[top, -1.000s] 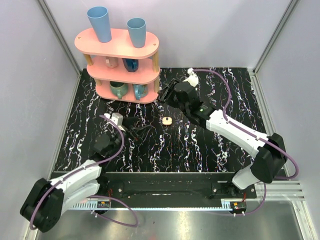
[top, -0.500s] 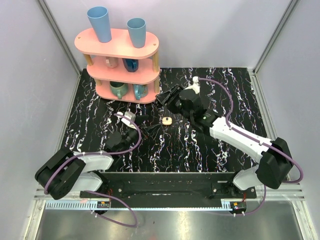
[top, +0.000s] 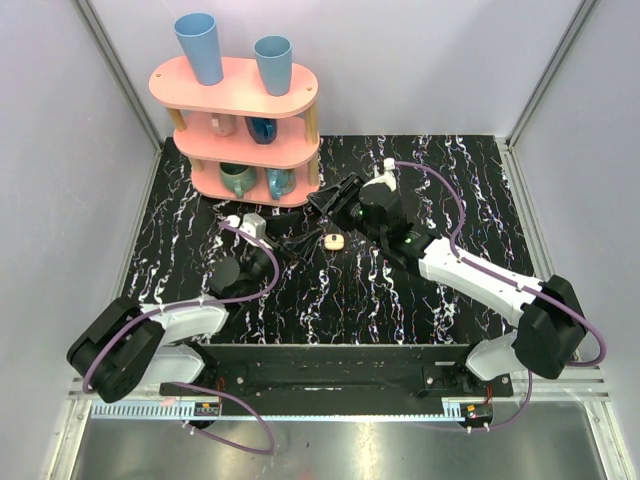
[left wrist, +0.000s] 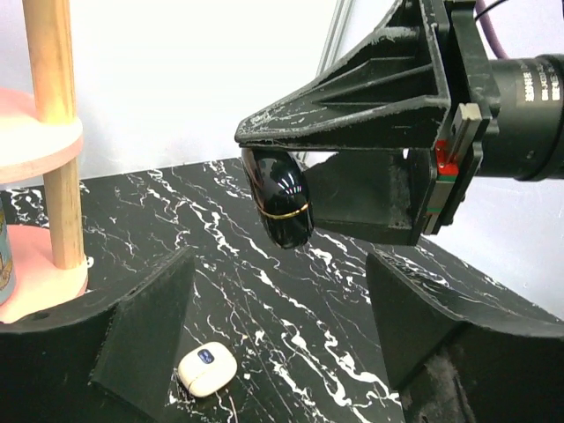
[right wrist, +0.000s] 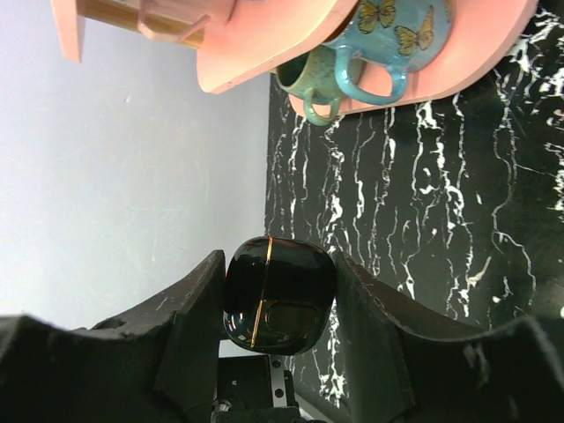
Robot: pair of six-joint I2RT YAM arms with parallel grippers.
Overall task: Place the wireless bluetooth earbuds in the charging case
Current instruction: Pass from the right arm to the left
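The charging case (top: 334,240) is a small cream-white rounded-square shell, closed, lying on the black marbled table; in the left wrist view (left wrist: 207,368) it lies low and left, just inside my left finger. My left gripper (top: 296,244) is open and empty, its fingers (left wrist: 145,330) wide apart just left of the case. My right gripper (top: 326,196) is shut on a small glossy black object with a gold seam (right wrist: 280,295), held above the table behind the case; it also shows in the left wrist view (left wrist: 278,198). No earbuds are in view.
A pink three-tier shelf (top: 245,130) stands at the back left with two blue cups on top and mugs on the lower tiers (right wrist: 379,35). Its wooden post (left wrist: 53,132) is close behind my left gripper. Grey walls surround the table.
My left gripper has moved forward and right, closer to the cream-white case. My right gripper, still holding the black object, has shifted slightly left and nearer.
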